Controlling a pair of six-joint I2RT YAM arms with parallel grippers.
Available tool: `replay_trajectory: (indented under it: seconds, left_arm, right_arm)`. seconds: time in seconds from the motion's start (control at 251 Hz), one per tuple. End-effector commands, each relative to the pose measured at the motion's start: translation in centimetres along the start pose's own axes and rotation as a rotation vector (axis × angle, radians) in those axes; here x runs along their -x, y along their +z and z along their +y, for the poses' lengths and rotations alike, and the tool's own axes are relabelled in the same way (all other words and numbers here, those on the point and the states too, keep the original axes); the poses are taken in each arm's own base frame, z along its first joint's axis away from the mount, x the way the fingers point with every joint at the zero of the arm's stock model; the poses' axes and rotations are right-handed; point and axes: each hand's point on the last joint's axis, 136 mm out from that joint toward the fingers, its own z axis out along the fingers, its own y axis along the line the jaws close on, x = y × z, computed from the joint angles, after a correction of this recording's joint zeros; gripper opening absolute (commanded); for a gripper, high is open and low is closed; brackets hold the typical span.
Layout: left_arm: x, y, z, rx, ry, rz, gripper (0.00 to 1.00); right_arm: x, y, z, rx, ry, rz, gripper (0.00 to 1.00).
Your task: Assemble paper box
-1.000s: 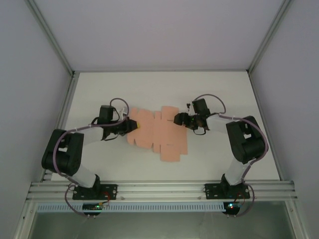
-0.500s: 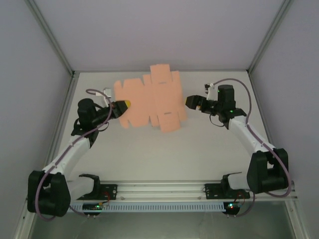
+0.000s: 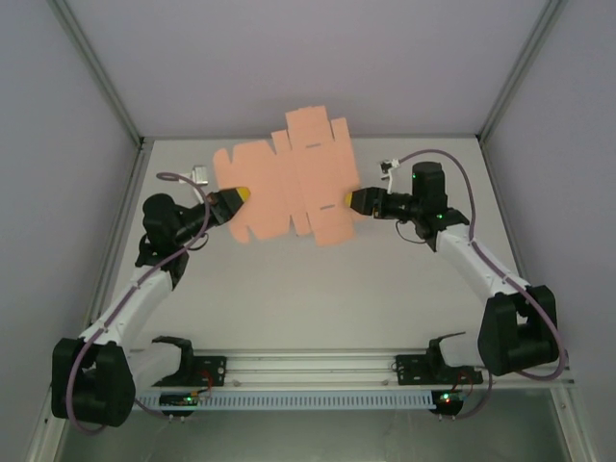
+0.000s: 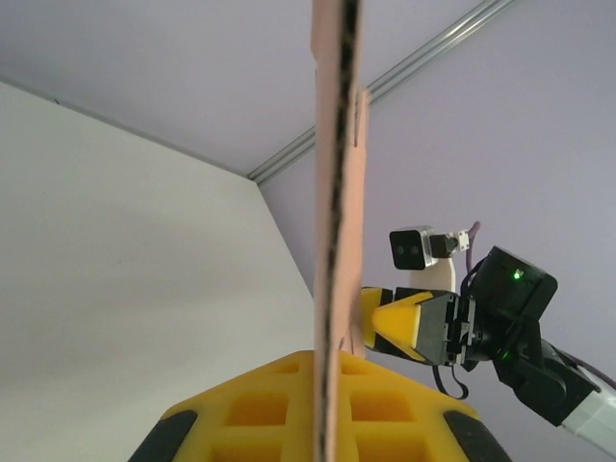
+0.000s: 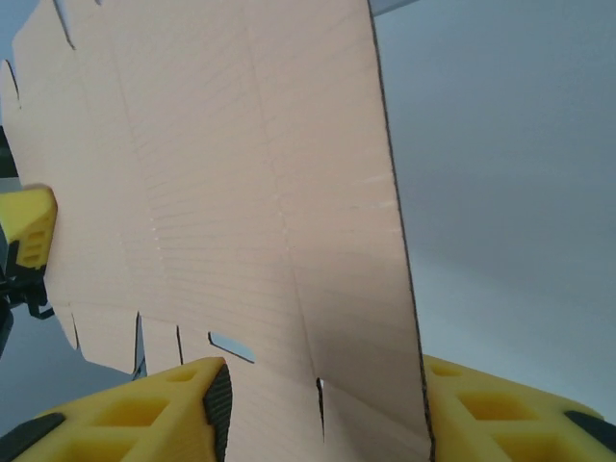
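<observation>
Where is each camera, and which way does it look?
Top: high behind the arms, looking down at the table; both arms, left tool and right tool at the paper box.
Left wrist: on the left arm, looking along its yellow fingers at the box edge-on.
Right wrist: on the right arm, looking past its yellow fingers at the box's face.
Shared: each wrist view catches the other arm's tool.

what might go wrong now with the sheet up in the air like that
1. The paper box hangs unfolded in the air, pinched at one edge by the left gripper; the thin card may sag or slip out.
2. The right gripper has its fingers apart around the opposite edge; closing off-line could crease a flap.
</observation>
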Motion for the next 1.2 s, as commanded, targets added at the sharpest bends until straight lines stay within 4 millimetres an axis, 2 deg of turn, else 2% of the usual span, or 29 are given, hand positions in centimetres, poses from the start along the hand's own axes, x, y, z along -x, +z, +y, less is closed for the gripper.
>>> replay_trajectory:
  seconds: [0.0,0.18,0.279,0.331,0.403,0.511,0.563,0.583,0.603,0.623,0.659,0.67,0.774,0.862,0.93,1.018,1.082,1.197]
  left_arm:
    - [0.5,-0.5,-2.5,-0.078,0.051,-0.013,0.0]
    - [0.1,-1.0,-2.8,-0.086,0.059,-0.011,0.0]
    - [-0.2,-1.2,-2.6,-0.074,0.056,-0.012,0.0]
    - [-0.2,-1.3,-2.6,-0.073,0.05,-0.014,0.0]
    - [-0.2,-1.5,-2.5,-0.065,0.049,-0.025,0.0]
    - [-0.2,-1.6,-2.0,-0.036,0.05,-0.036,0.0]
    - [-0.3,-1.7,-1.5,-0.012,0.045,-0.037,0.0]
    - [-0.3,-1.7,-1.1,0.013,0.037,-0.036,0.08]
    - [-0.4,-1.8,-0.5,0.048,0.031,-0.035,0.24]
    - [-0.5,-1.9,0.3,0.094,0.025,-0.034,0.46]
    - [-0.7,-2.3,2.2,0.207,0.016,-0.033,0.94]
    - [-0.7,-2.5,3.0,0.253,0.009,-0.034,1.0]
    - [-1.6,-6.4,9.5,0.673,-0.045,-0.046,1.0]
    - [-3.0,-8.7,11.9,0.833,-0.065,-0.012,0.99]
    - [-3.8,-9.6,12.9,0.889,-0.077,-0.001,1.0]
    - [-4.0,-9.6,13.2,0.889,-0.064,0.001,1.0]
    - [-3.8,-9.0,13.0,0.862,-0.049,0.011,1.0]
    - [-3.5,-7.2,12.3,0.777,-0.036,0.04,1.0]
  right_arm:
    - [1.4,-0.2,2.3,0.084,-0.049,-0.018,0.49]
    - [3.0,-0.9,2.6,0.093,-0.065,-0.043,0.49]
    - [3.6,-1.1,2.9,0.103,-0.079,-0.054,0.42]
    - [3.8,-1.1,3.0,0.104,-0.083,-0.058,0.3]
    - [3.8,-1.2,3.2,0.104,-0.091,-0.055,0.22]
    - [3.3,-1.0,2.6,0.07,-0.087,-0.039,0.0]
    - [3.1,-1.0,2.0,0.027,-0.091,-0.033,0.0]
    - [3.0,-1.1,1.7,0.008,-0.097,-0.028,0.0]
    - [2.9,-1.1,1.4,-0.013,-0.107,-0.024,0.0]
    - [2.7,-1.1,1.1,-0.034,-0.113,-0.018,0.0]
    - [2.4,-1.1,0.5,-0.069,-0.116,-0.01,0.0]
    - [2.2,-1.1,0.3,-0.078,-0.112,-0.006,0.0]
    - [0.5,-0.6,-1.6,-0.114,-0.069,0.047,0.0]
    - [-1.5,0.1,-3.8,-0.147,-0.046,0.111,0.0]
    - [-3.1,0.7,-5.6,-0.173,-0.051,0.166,0.0]
    - [-4.4,1.4,-8.0,-0.222,-0.093,0.241,0.0]
    - [-5.7,1.8,-9.3,-0.263,-0.233,0.353,0.0]
    - [-6.4,2.6,-12.9,-0.422,-0.473,0.492,0.0]
